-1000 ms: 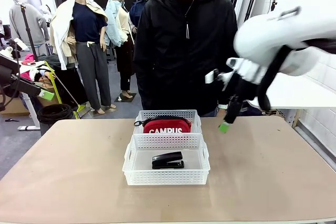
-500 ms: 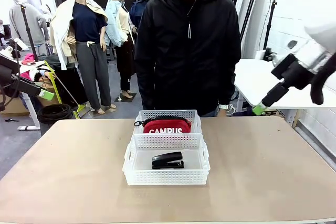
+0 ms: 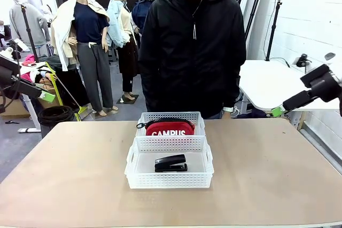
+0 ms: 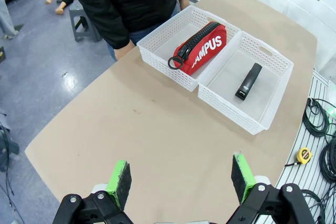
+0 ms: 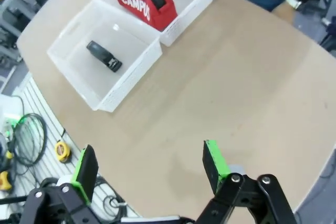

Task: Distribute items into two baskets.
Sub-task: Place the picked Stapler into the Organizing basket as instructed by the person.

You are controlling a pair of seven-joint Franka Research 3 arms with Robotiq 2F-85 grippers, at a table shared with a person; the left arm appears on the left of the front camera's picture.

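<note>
Two white baskets stand end to end at the table's middle. The far basket point(image 3: 199, 117) holds the red CAMPUS pouch point(image 3: 170, 128). In the near basket point(image 3: 170, 180) lies the black stapler point(image 3: 171, 163). My right gripper point(image 3: 281, 109) hangs high by the table's right edge, well away from both. Its own view shows it open point(image 5: 150, 167) over bare tabletop, with the pouch point(image 5: 139, 3) and stapler point(image 5: 104, 56) farther off. My left gripper point(image 4: 181, 179) is open above the table, pouch point(image 4: 202, 51) and stapler point(image 4: 248, 81) ahead of it.
A person in a black jacket point(image 3: 192, 52) stands at the far side behind the baskets, one hand point(image 4: 123, 51) at the table edge. Cables and a yellow tape measure point(image 4: 303, 155) lie on a white slatted surface beside the table. A white side table point(image 3: 262, 84) stands at the right.
My right arm has swung from just right of the baskets out to the picture's right edge. Baskets, pouch and stapler have not moved.
</note>
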